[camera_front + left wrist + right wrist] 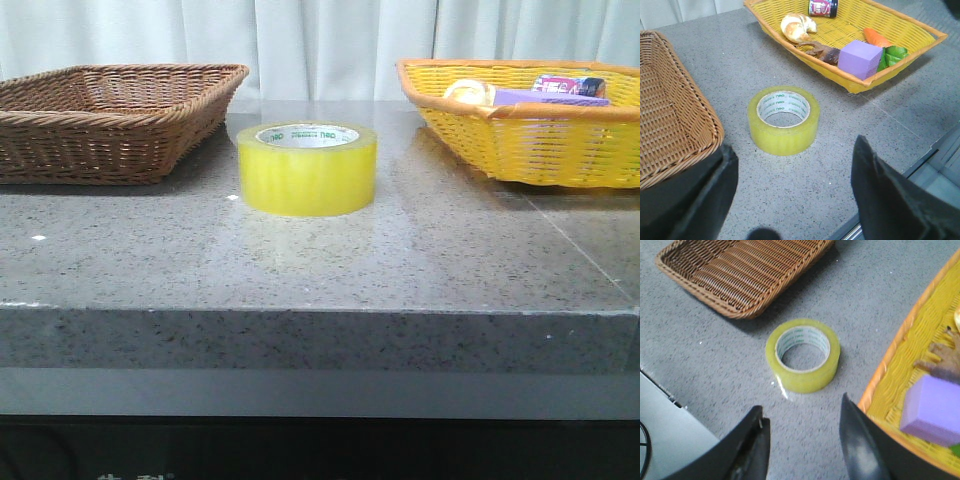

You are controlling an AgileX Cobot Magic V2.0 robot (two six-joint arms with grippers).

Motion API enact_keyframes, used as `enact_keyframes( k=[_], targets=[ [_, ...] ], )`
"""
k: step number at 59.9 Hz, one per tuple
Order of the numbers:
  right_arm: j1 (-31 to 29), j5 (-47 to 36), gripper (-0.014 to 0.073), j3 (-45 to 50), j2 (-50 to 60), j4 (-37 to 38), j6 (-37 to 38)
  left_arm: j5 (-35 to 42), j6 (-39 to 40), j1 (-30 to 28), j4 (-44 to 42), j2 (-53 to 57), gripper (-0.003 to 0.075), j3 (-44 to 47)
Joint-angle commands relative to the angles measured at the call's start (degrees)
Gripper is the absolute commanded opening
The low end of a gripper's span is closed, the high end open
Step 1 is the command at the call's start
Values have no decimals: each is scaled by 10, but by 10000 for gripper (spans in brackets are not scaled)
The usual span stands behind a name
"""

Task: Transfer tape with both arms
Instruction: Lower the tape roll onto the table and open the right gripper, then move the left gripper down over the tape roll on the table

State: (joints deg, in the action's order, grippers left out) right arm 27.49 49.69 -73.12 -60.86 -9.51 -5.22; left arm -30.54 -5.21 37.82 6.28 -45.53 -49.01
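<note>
The tape [306,167] is a wide glossy yellow roll lying flat on the grey stone table, between the two baskets. It also shows in the left wrist view [783,119] and in the right wrist view [803,354]. My left gripper [794,167] is open and empty, held above the table short of the roll. My right gripper [802,419] is open and empty, also above the table short of the roll. Neither gripper touches the tape. Neither arm shows in the front view.
A brown wicker basket [110,120] stands at the back left, empty. A yellow wicker basket [530,125] at the back right holds a purple block [859,59], a carrot, a bread roll and other small items. The table's front edge [320,315] is near.
</note>
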Motion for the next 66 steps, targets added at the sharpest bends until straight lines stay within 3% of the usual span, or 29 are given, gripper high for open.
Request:
enact_keyframes(
  k=[1, 21, 39, 52, 66],
  targets=[
    [-3, -62, 361, 42, 59, -8, 2, 48, 0, 5, 8, 0, 472, -21],
    [-3, -102, 361, 199, 193, -8, 2, 48, 0, 5, 8, 0, 472, -21],
    [-3, -113, 361, 214, 204, -8, 2, 69, -2, 5, 8, -14, 472, -29],
    [-3, -113, 361, 214, 203, -8, 2, -50, -6, 5, -39, -110, 472, -147],
    [-3, -113, 361, 214, 203, -8, 2, -142, -64, 5, -38, -243, 496, -274]
  ],
)
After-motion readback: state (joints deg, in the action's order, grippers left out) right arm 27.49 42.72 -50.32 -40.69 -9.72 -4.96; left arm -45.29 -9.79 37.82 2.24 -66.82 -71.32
